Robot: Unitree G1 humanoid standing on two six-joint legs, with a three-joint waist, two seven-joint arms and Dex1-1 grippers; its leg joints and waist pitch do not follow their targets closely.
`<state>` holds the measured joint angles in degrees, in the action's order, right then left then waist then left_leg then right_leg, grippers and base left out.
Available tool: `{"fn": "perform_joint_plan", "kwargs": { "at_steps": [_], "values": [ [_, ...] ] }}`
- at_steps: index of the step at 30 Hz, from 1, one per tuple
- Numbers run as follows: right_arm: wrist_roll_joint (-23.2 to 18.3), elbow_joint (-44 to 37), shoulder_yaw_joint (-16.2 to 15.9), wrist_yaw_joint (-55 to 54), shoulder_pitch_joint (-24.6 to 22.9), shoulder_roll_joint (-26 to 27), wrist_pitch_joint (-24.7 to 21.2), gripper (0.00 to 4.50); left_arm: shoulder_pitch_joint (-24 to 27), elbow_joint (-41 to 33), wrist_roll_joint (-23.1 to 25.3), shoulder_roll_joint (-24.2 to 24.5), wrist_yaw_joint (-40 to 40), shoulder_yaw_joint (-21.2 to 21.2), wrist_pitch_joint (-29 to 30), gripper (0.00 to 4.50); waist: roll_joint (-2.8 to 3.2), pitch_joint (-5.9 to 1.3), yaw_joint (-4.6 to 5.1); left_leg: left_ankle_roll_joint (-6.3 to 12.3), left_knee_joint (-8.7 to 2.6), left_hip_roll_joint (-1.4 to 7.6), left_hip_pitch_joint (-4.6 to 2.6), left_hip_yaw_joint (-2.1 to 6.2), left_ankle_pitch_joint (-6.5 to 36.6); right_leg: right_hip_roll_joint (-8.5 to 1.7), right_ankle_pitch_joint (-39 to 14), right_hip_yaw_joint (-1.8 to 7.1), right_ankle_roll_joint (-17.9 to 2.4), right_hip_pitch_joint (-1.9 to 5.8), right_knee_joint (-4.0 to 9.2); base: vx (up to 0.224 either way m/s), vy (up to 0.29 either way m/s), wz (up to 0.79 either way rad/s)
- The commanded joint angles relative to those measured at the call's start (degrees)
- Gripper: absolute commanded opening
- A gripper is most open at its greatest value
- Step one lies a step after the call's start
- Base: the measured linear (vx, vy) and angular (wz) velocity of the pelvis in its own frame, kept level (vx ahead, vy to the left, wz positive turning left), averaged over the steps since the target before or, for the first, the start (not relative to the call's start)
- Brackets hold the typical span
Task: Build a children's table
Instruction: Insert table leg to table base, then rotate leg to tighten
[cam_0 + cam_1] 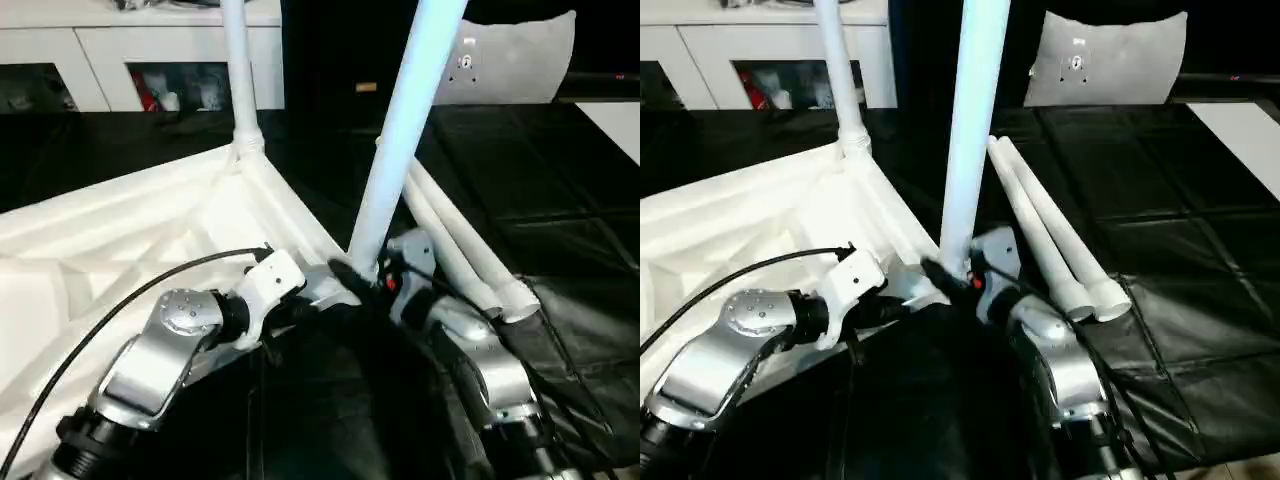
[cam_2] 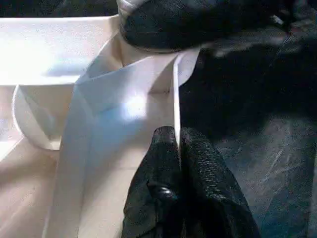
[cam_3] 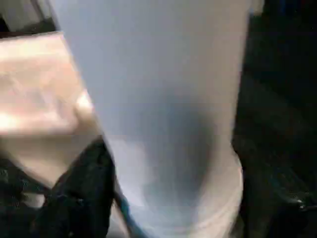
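The white table top [image 1: 120, 240] lies upside down on the black worktop [image 1: 1200, 200], ribbed underside up, its left side cut off by the picture edge. The left end effector [image 2: 178, 148] has its two black fingers pressed together on a thin upright rib at the near corner of the top, pinching that wall between them. Just beyond it, at the same corner, the right end effector [image 1: 962, 278] grips the base of an upright leg [image 1: 970, 130], a black finger on either side of the white tube; the socket below is hidden by the fingers and the leg's foot, so how far the leg sits in cannot be made out, and its upper end runs out of the picture. A second leg [image 1: 238, 70] stands in the far corner socket, its top also cut off. To the right of the right end effector, two loose legs [image 1: 1050, 230] lie side by side, touching, on the worktop.
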<state>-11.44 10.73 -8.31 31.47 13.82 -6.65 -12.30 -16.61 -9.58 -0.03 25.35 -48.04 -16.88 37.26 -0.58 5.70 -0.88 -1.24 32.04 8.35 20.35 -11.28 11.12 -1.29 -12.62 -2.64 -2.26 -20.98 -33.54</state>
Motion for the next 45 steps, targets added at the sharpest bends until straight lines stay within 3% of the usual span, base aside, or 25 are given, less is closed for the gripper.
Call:
{"fn": "perform_joint_plan", "kwargs": {
  "at_steps": [1,7,9,16,19,20,22,27,34,42,45],
  "values": [
    [-0.06,0.00,-0.73,2.11,-2.16,-1.16,-1.57,3.68,-0.64,3.66,1.84,2.45,-0.27,0.49,-1.23,0.00,0.92,-3.02,-0.70,3.94,-3.30,5.74,-0.32,3.02,6.96,-7.78,-3.77,3.98,-13.19,2.09,3.52,0.000,0.000,0.00],
    [-2.00,-3.50,0.36,7.69,-4.05,-5.53,0.01,4.20,-2.48,7.86,2.07,6.11,-5.72,-2.32,-8.98,0.00,1.01,-2.83,-1.61,2.46,-3.30,5.80,-0.68,2.99,10.05,-7.83,-9.37,4.23,-11.96,1.72,3.87,0.000,0.000,0.00],
    [-3.48,-6.17,1.06,12.97,-4.71,-9.71,1.19,4.29,-3.75,11.22,2.96,8.71,-10.20,-4.60,-14.62,0.00,1.06,-2.81,-1.89,2.87,-3.28,5.73,-0.64,3.02,10.00,-7.67,-9.11,4.19,-11.26,1.76,3.97,0.000,0.000,0.00],
    [-5.39,-7.89,1.26,21.51,-2.72,-15.30,2.09,4.47,-6.02,16.18,0.96,10.27,-18.54,-6.54,-21.99,0.00,1.09,-3.08,-2.34,4.17,-2.84,5.67,-0.60,2.88,7.43,-7.83,-5.31,3.99,-12.73,1.91,3.38,0.000,0.000,0.00],
    [-5.36,-7.82,0.07,24.80,-1.13,-17.55,2.16,4.47,-7.19,18.21,0.55,11.05,-21.74,-8.11,-25.10,0.00,1.15,-3.21,-2.59,5.15,-2.66,5.73,-0.57,2.84,5.48,-7.79,-1.81,3.90,-13.48,1.97,2.87,0.000,0.000,0.00],
    [-5.08,-7.75,-0.68,25.89,-0.50,-18.23,2.19,4.47,-7.63,18.82,0.59,11.17,-22.56,-8.64,-25.98,0.00,1.51,-3.26,-2.79,5.14,-2.61,5.83,-0.76,2.82,5.39,-7.84,-1.30,3.91,-13.64,1.82,2.78,0.000,0.000,0.00],
    [-3.51,-7.15,-2.81,29.15,1.21,-19.75,2.58,4.47,-8.76,20.58,0.87,11.02,-24.65,-9.57,-28.63,0.00,1.34,-3.32,-3.03,5.50,-2.53,5.78,-0.77,2.70,5.35,-7.69,-0.27,3.75,-14.10,1.94,2.68,0.000,0.000,0.00],
    [-1.13,-4.18,-5.69,32.67,4.17,-20.81,3.71,4.47,-10.10,22.17,1.50,10.63,-27.45,-10.72,-30.93,0.00,1.48,-3.40,-4.07,4.98,-2.46,6.03,-0.80,2.69,5.30,-7.89,-0.79,3.66,-14.49,1.87,2.49,0.000,0.000,0.00],
    [-1.76,-0.45,-7.76,36.91,7.89,-20.57,2.03,4.47,-11.58,24.38,2.03,10.18,-30.03,-12.03,-34.07,0.00,1.46,-3.27,-4.35,4.74,-2.45,6.10,-0.68,2.71,5.84,-8.11,-2.57,3.67,-14.26,1.89,2.57,0.000,0.000,0.00],
    [-2.17,4.91,-8.09,39.35,11.67,-18.64,2.21,3.69,-12.03,25.11,2.29,9.81,-31.67,-12.70,-35.57,0.00,1.55,-3.31,-4.53,4.83,-2.40,6.17,-0.59,2.68,5.16,-8.14,-1.59,3.57,-14.67,1.79,2.31,0.000,0.000,0.00],
    [-2.29,5.53,-8.36,39.98,12.29,-18.22,2.60,3.60,-12.22,25.49,2.50,9.76,-31.94,-12.79,-36.01,0.00,1.59,-3.26,-4.66,4.69,-2.43,6.22,-0.63,2.68,5.68,-8.13,-2.23,3.56,-14.57,1.74,2.36,0.000,0.000,0.00]
  ]
}}
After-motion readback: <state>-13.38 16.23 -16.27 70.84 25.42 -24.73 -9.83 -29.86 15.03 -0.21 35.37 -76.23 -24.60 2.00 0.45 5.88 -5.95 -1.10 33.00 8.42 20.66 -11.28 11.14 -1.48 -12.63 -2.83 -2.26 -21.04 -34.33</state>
